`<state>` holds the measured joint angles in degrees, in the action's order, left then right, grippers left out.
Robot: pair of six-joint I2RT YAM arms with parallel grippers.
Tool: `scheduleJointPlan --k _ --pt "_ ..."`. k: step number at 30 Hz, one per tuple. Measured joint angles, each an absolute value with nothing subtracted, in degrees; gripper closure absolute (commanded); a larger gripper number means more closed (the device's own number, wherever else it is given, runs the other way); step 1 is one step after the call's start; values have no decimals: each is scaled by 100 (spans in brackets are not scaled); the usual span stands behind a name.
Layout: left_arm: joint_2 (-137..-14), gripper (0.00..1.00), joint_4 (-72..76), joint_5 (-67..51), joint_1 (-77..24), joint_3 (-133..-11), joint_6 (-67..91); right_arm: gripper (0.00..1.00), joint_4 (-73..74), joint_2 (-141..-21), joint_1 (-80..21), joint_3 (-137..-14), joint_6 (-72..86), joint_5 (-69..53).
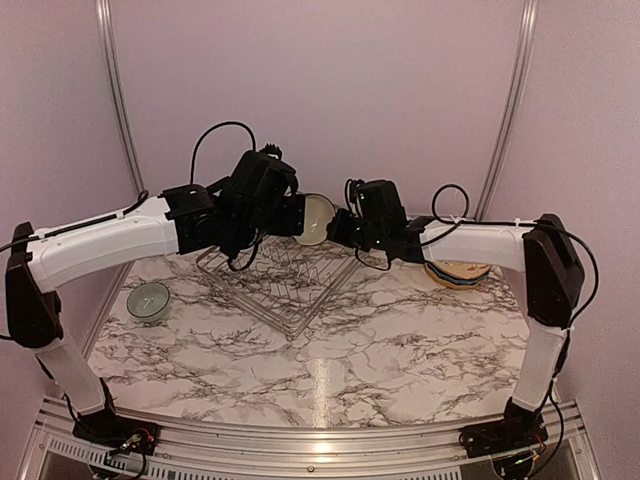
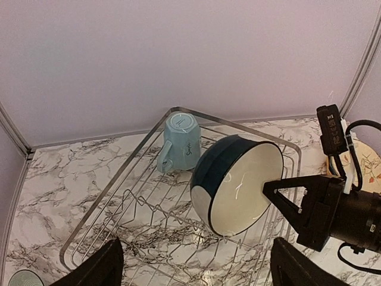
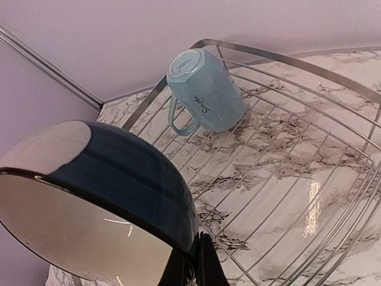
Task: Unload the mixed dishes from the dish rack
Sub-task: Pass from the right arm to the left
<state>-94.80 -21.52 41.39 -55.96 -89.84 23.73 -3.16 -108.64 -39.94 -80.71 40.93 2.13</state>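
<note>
Pinching the teal bowl [image 2: 238,185] by its rim mid-frame, the right gripper [image 2: 271,190] is holding it over the dish rack [image 2: 109,196]; the left gripper [image 2: 196,268] is hanging spread.

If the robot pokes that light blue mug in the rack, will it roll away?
Probably not far: the mug leans bottom-up in a corner of the dish rack, so wires should stop it. Its handle would likely block rolling too. It looks glossy, so maybe slippery.

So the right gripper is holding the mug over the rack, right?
No. The right gripper is holding the teal bowl over the rack, not the mug, which lies in the rack. The left wrist view shows it.
</note>
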Motion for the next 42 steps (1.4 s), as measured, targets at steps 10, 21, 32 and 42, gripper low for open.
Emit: scheduleJointPlan --k 10,21,32,42 --pt "-10750 37 -2825 4285 -5682 -10595 2078 100 -36 -10669 -4263 -8071 3852 1015" --pt "-11365 42 -3472 3747 -5352 -10956 2189 100 16 -10602 -4265 -8071 3745 1103" --pt "-11771 55 -3673 3277 -4930 -11246 2128 100 113 -10602 -4303 -8086 3710 1087" --pt "-12003 82 -3686 3310 -4864 -11487 2027 100 388 -10608 -4359 -8274 3614 1219"
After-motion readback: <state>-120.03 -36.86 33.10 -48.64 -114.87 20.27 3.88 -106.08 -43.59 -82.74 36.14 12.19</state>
